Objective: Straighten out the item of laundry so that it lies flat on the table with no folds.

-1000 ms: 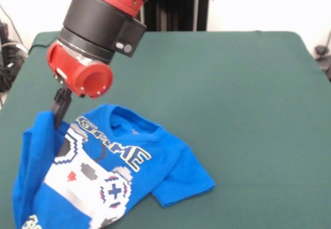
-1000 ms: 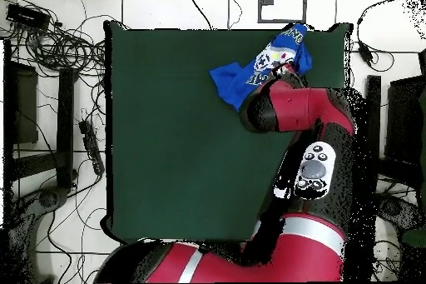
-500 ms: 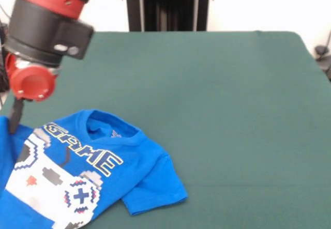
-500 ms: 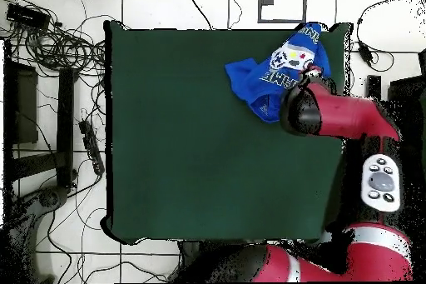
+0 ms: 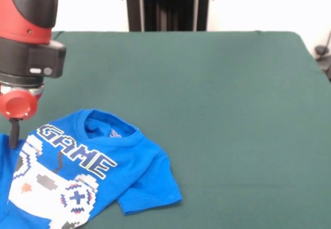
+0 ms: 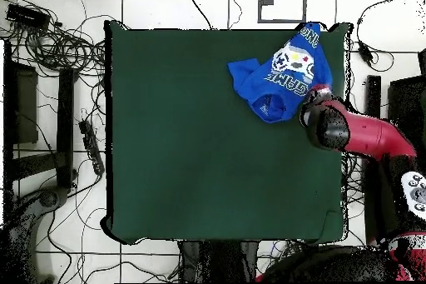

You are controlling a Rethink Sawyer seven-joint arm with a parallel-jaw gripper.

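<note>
Half the T-shirt [image 5: 77, 167] runs off frame.

Front view low across table [image 5: 232, 110]; overhead straight down; both share it

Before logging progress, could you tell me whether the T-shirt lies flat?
Mostly spread: T-shirt shows its print, with wrinkles by the gripper.

Light is even and diffuse, bright enough to show the table [image 5: 217, 100] as a flat dark green without glare. The wall at the far side is washed out to near white. A thin soft shadow lies under the near sleeve of the shirt [image 5: 98, 162]. The arm [image 5: 26, 37] at the left looks slightly soft.
</note>
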